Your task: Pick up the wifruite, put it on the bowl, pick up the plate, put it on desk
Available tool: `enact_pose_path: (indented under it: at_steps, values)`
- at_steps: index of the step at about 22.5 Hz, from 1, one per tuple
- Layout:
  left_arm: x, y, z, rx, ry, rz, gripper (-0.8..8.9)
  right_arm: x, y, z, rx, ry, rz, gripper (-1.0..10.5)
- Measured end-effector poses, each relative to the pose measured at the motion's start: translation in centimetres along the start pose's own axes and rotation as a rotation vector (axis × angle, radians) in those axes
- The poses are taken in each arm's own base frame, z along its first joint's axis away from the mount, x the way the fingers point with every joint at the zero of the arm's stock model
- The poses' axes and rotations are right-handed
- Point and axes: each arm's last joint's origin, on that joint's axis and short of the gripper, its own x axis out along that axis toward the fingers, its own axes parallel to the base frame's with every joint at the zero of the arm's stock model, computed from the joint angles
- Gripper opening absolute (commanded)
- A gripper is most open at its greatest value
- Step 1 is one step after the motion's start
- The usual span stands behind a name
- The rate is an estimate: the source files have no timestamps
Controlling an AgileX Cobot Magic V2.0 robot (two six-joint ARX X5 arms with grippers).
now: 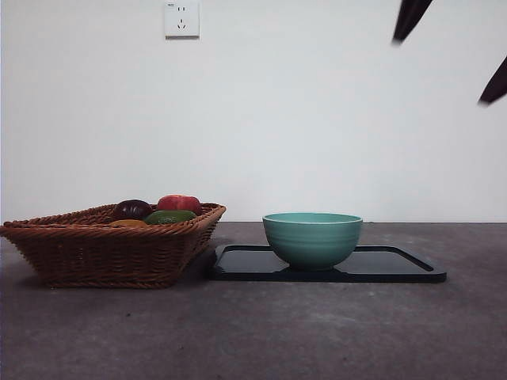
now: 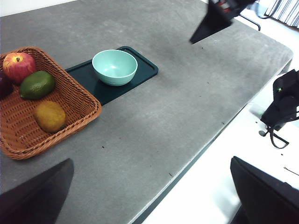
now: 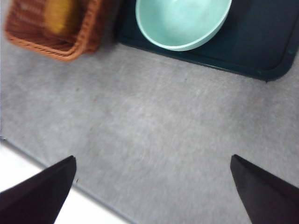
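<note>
Lower left, left wrist view: dull orange-brown oval wifruite (image 2: pixel 49 116) lying in brown wicker basket (image 2: pixel 74 100).
Nearer arm: left gripper (image 2: pixel 154 196), jaws spread, empty.
Right gripper (image 3: pixel 152 191): spread, empty, above desk near deep mint-teal ridged bowl (image 3: pixel 183 22).

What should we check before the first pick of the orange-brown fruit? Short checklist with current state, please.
1. Wifruite lies in the wicker basket, top uncovered: ok.
2. Neighbours: green fruit sits close beside it, no visible contact: ok.
3. Bowl upright and holding nothing, standing on the dark tray: ok.
4. Left claw open, holding nothing: ok.
5. Right claw open, above the desk near the bowl: ok.
6. Either claw over the fruit: not ok, both are away from the basket.
</note>
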Motion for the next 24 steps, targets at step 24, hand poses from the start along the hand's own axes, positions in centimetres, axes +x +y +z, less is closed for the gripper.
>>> enact_pose_path:
  at_steps: [24]
  values:
    - [0.0,0.0,0.0,0.0,0.0,0.0,6.56,16.8,-4.3,13.2,0.081,0.206,-0.295,5.4]
